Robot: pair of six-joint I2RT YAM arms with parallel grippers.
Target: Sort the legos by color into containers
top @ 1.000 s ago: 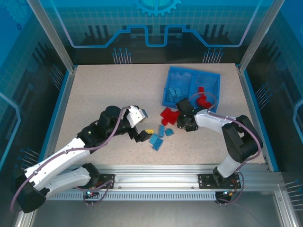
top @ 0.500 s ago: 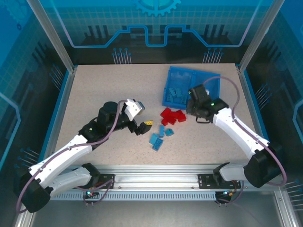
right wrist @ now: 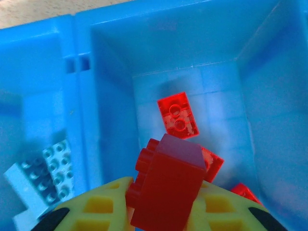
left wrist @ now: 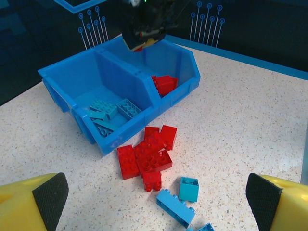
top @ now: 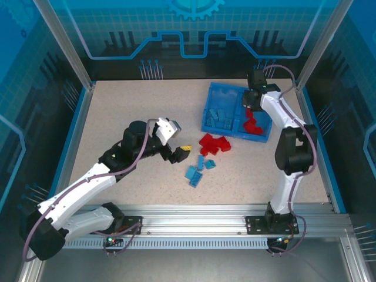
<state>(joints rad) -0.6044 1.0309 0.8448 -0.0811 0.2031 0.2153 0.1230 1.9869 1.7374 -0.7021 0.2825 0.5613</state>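
The blue tray (top: 218,129) stands at the back right of the table. Its left compartment holds light blue legos (top: 220,116) and its right compartment holds red legos (top: 254,125). My right gripper (top: 251,104) hangs over the right compartment, shut on a red lego (right wrist: 168,187); more red legos (right wrist: 178,115) lie below it. A pile of red legos (top: 212,143) sits on the table in front of the tray, with a few light blue legos (top: 200,167) nearer me. My left gripper (top: 179,151) is open just left of them, its pads (left wrist: 48,199) wide apart and holding nothing.
The tray's middle divider (right wrist: 82,96) runs left of the held lego. Metal frame posts and blue walls ring the table. Bare tabletop lies to the left and back left of the tray.
My right arm has lifted from the red pile on the table and swung back over the tray's right compartment with a red lego. The left gripper shifted slightly back.
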